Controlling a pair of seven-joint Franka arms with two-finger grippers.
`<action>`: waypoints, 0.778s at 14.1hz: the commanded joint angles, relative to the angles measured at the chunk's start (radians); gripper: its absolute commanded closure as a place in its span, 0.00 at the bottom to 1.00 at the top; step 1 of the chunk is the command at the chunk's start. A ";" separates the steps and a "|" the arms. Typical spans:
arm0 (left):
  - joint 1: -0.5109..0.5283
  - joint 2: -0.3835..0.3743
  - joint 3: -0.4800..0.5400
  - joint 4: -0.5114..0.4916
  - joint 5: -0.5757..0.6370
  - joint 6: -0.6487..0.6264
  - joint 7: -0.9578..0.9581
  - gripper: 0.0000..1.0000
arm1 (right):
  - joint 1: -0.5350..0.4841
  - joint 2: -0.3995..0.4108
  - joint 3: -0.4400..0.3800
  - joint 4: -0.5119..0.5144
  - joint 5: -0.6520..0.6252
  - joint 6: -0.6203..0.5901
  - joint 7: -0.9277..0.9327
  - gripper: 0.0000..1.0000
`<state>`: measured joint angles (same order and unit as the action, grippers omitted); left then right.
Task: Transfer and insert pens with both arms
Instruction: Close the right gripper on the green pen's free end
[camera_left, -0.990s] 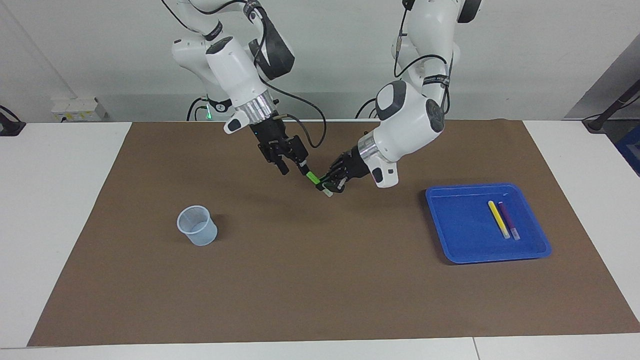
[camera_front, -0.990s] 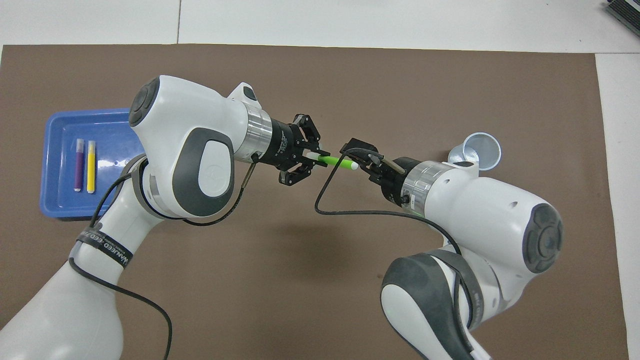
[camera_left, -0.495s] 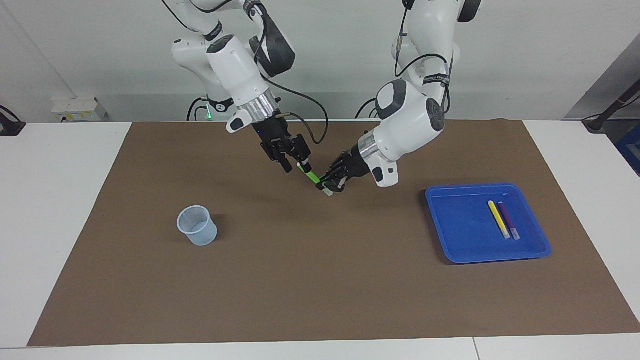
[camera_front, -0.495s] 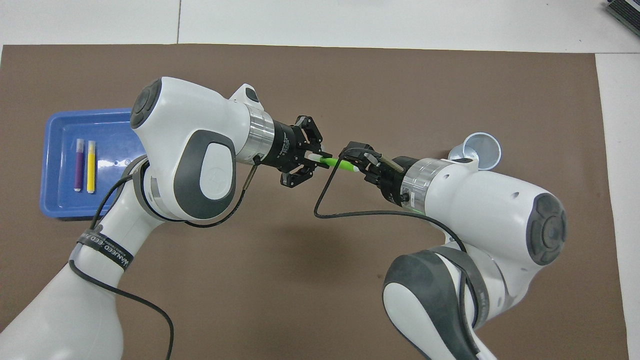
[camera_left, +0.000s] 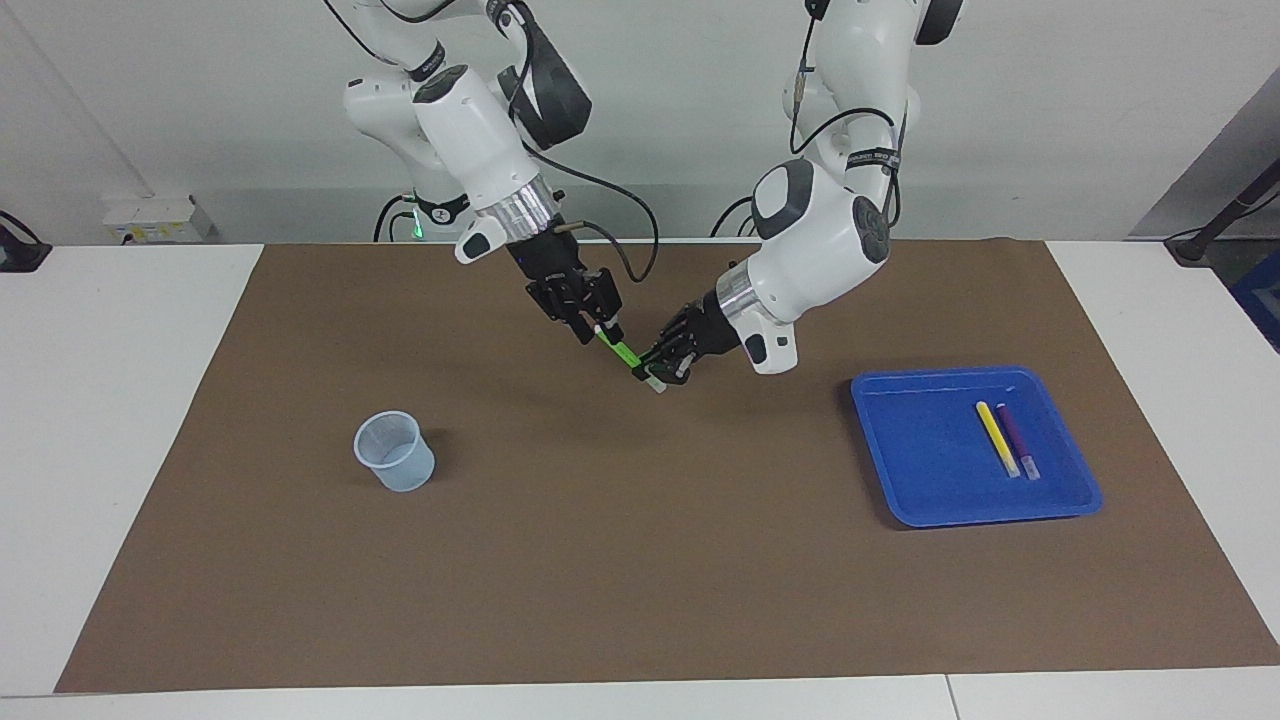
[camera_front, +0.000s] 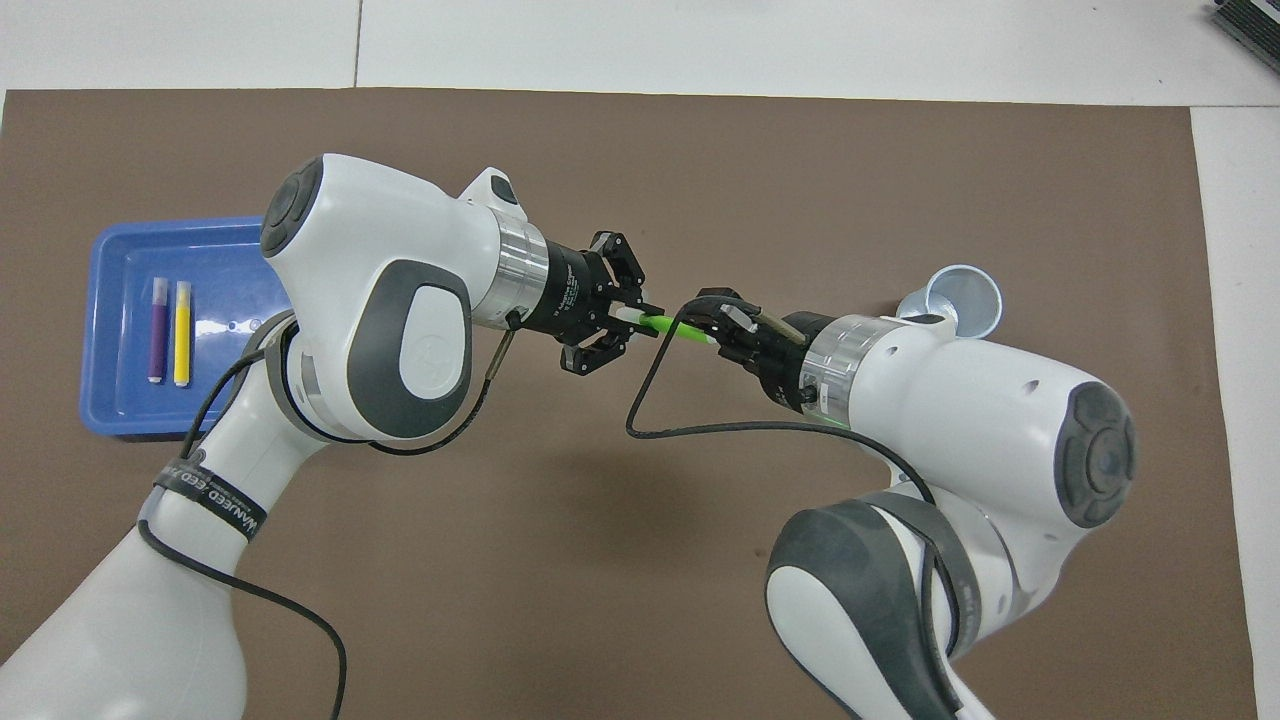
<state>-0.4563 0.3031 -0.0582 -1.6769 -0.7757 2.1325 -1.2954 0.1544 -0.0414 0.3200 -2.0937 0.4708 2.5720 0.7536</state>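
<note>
Since a second ago, the right end effector (camera_left: 598, 332) has drawn its fingers closer together around the green pen's upper end, where before they stood wider open. Whether those fingers are clamped yet cannot be told.

The left end effector (camera_left: 656, 372) grips the pen's lower, pale end, holding it slanted in the air over the brown mat (camera_left: 600, 560) on the counter (camera_left: 120, 400).

Judging the risk: if the left lets go before the right has a firm hold, the pen drops; if both pull while clamped, it may twist or slip askew.

Toward the right arm's end stands the clear cup (camera_left: 394, 451), empty. Toward the left arm's end, the yellow pen (camera_left: 997, 438) and purple pen (camera_left: 1016, 440) lie side by side in the blue tray (camera_left: 900, 420).
</note>
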 joint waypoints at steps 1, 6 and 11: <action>-0.009 -0.029 0.011 -0.030 -0.019 0.001 -0.010 1.00 | -0.010 0.009 0.007 0.020 -0.014 -0.021 -0.013 0.48; -0.007 -0.029 0.011 -0.030 -0.019 0.001 -0.012 1.00 | -0.007 0.008 0.007 0.020 -0.014 -0.021 -0.011 0.59; -0.004 -0.029 0.011 -0.029 -0.019 0.001 -0.012 1.00 | -0.001 0.008 0.007 0.020 -0.014 -0.021 -0.011 0.59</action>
<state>-0.4559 0.3024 -0.0562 -1.6770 -0.7757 2.1325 -1.2963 0.1577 -0.0414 0.3222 -2.0923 0.4708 2.5717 0.7535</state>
